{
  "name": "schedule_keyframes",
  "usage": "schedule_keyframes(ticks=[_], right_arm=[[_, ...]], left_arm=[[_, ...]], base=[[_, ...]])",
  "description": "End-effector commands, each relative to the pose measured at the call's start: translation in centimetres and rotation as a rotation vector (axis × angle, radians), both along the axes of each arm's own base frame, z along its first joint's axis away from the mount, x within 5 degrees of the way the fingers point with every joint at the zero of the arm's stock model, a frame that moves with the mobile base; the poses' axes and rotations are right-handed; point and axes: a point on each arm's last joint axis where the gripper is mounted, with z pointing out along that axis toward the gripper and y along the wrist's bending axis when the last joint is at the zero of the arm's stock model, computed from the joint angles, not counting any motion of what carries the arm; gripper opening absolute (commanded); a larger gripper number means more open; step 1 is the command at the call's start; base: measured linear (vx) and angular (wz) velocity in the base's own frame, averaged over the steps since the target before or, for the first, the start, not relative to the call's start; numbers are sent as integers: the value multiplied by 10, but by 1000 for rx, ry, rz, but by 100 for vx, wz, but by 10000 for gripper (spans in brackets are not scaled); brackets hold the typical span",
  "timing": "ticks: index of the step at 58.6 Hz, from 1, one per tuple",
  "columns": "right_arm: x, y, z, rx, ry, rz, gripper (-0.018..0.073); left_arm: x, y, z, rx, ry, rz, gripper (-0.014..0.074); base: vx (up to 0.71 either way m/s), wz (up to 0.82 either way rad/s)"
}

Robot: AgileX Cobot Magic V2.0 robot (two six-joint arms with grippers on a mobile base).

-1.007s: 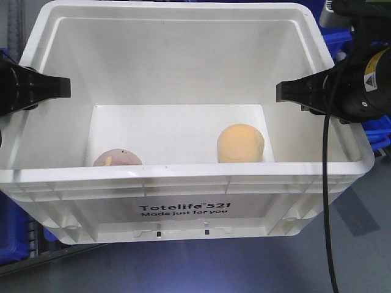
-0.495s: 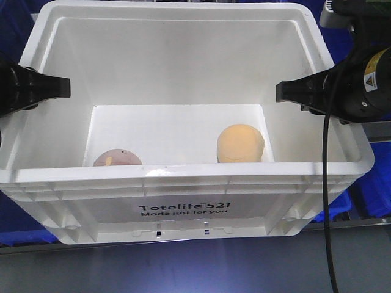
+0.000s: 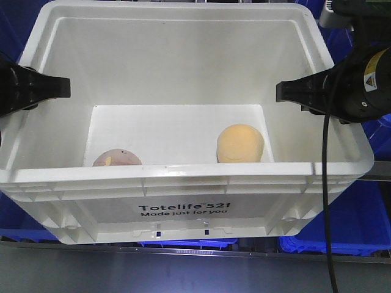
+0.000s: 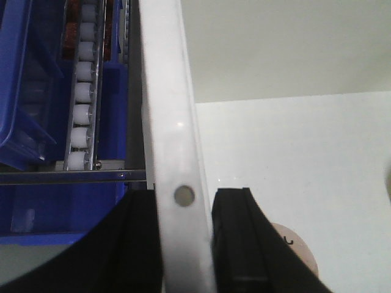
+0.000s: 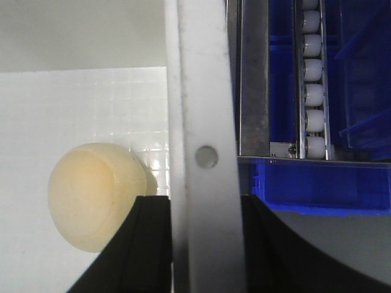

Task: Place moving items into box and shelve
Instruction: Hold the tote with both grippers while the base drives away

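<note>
Gripping the large white plastic rectangular crate (image 3: 183, 201) with both hands, one on each side wall. Black print on the front face reads "Totelife 521 Made just for you".

Left hand (image 4: 183, 244): clamped on the crate's left rim, one black finger (image 4: 131, 244) outside the wall, the other inside, rim strip with a small round hole running between them. Right hand (image 5: 204, 244): same on the right rim, one black finger (image 5: 149, 244) inside, the other outside, both tight against the wall.

Contents on the crate floor:
- smooth yellow-orange egg-shaped fruit (image 3: 241, 143), near the front right corner, just beside the right wall; right wrist view shows it close to the inner finger.
- dull pinkish-brown rounded fruit with a small yellow mark (image 3: 116, 159), front left corner, partly hidden behind the front rim. Left wrist view catches only a sliver of it next to the inner finger.

The two fruits sit well apart.

Surroundings: blue plastic bins (image 3: 333, 235) below and behind the crate, a roller conveyor rack (image 5: 311, 79) alongside in both wrist views. A black cable (image 3: 327, 183) hangs across the crate's front right corner.
</note>
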Motion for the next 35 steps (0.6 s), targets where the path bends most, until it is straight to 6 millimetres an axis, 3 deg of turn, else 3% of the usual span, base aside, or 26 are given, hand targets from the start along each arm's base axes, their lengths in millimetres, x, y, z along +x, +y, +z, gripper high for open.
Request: schedule_keyframes(ticks=[1, 35], right_arm=[[1, -9, 29, -24, -186, 19, 60], [1, -9, 29, -24, -186, 19, 60]], left_arm=[[-2, 4, 29, 8, -186, -36, 147], [-2, 4, 29, 8, -186, -36, 147]], base=[[9, 5], [10, -2]])
